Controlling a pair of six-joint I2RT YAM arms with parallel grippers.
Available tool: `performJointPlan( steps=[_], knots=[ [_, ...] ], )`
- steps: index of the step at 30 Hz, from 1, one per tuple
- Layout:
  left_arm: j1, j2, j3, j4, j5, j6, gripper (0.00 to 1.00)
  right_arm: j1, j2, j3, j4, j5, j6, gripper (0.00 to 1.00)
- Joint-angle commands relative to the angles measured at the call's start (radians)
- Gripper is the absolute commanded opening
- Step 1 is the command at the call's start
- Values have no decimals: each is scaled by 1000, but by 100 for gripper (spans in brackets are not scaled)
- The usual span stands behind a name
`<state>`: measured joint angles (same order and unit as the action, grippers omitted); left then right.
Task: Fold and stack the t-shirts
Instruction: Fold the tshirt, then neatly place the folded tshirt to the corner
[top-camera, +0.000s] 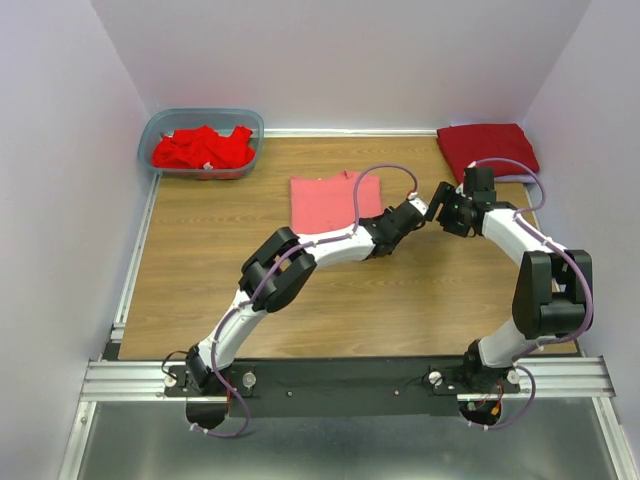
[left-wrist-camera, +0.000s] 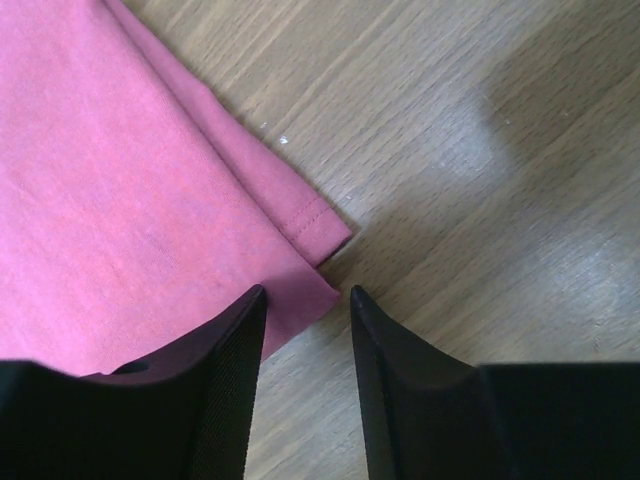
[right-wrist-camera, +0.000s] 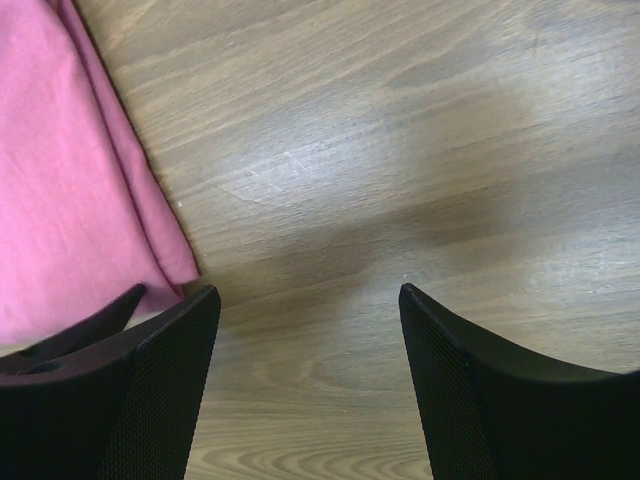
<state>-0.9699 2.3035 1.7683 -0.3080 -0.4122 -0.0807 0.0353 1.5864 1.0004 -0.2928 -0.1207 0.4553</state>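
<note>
Jaws apart, the left gripper (left-wrist-camera: 306, 300) straddles the half-folded salmon-pink cotton t-shirt's (left-wrist-camera: 100, 180) corner; crumpled red cotton t-shirts (top-camera: 203, 150) beyond it wait.

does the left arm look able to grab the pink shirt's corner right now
Probably yes: the left gripper sits right at the hemmed corner of the salmon-pink t-shirt, jaws apart on either side of it, with the cloth in between.

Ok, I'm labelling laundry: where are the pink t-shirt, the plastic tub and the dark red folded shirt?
pink t-shirt (top-camera: 320, 200), top view, middle of the cloth.
plastic tub (top-camera: 200, 117), top view, far wall.
dark red folded shirt (top-camera: 487, 147), top view, its centre.
</note>
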Motion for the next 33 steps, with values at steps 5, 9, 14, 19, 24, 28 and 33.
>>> performJointPlan(
  steps=[5,9,14,19,24,28,33],
  knots=[
    [-6,36,-7,-49,-45,-31,26,-2,-22,-22,40,-59,14,79],
    [-6,28,-21,-43,-53,-42,0,-2,-19,-26,52,-97,10,79],
    [-6,-55,-76,-2,-48,-67,0,-3,12,-43,99,-219,17,79],
    [-6,-179,-144,36,-11,-74,0,-9,67,-69,165,-336,63,80],
    [-4,-242,-196,55,30,-91,0,-11,132,-92,312,-485,146,80],
    [-4,-257,-219,66,41,-96,0,-9,204,-121,469,-569,249,80],
    [-4,-262,-221,70,52,-102,0,-3,355,-131,734,-698,427,80]
  ],
)
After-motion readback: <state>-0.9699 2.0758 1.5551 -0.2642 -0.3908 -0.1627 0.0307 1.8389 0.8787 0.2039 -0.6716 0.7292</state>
